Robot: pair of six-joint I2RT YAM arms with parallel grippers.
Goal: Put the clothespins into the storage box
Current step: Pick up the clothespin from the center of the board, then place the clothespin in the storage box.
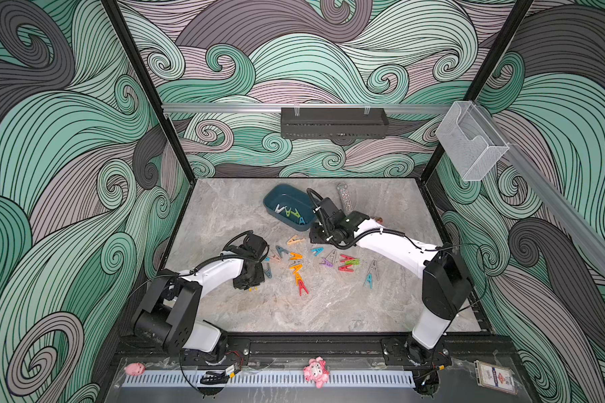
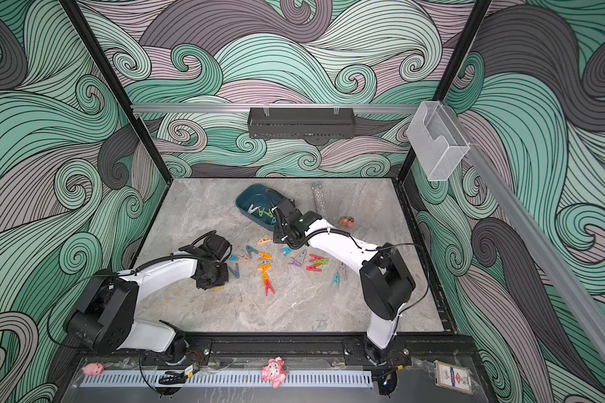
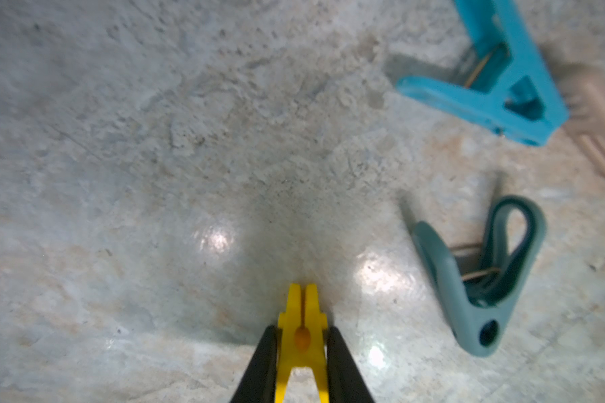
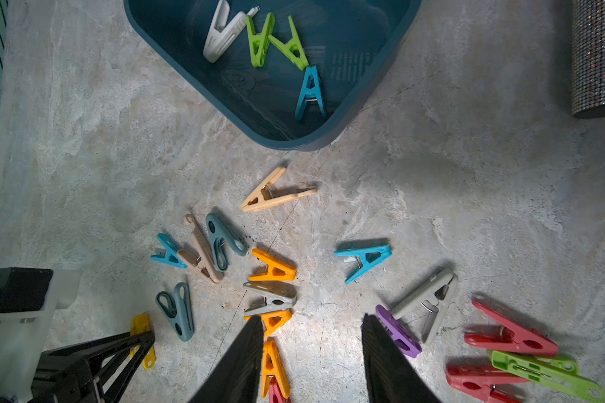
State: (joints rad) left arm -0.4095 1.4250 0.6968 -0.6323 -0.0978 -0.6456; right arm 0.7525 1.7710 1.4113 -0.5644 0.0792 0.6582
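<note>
The dark teal storage box [image 1: 276, 195] [image 2: 248, 195] [image 4: 374, 101] sits at the back of the table and holds several clothespins, among them a blue one [image 4: 310, 90]. Many loose clothespins [image 1: 296, 256] [image 4: 273, 267] in mixed colours lie scattered in front of it. My left gripper [image 3: 301, 329] [image 4: 144, 335] is low over the table at the left of the scatter, shut on a yellow clothespin [image 3: 303, 303] [image 4: 139, 322]. A teal pin [image 3: 486, 279] and a blue pin [image 3: 486, 97] lie beside it. My right gripper [image 4: 311, 319] hangs open over the scatter, near the box's front corner, holding nothing.
A glittery tube [image 1: 344, 199] lies to the right of the box, with a small pinkish object [image 2: 346, 221] beyond the right arm. A black perforated tray [image 1: 332, 122] hangs on the back rail and a clear holder [image 1: 472, 143] on the right rail. Pink toys [image 1: 315, 371] sit at the front edge.
</note>
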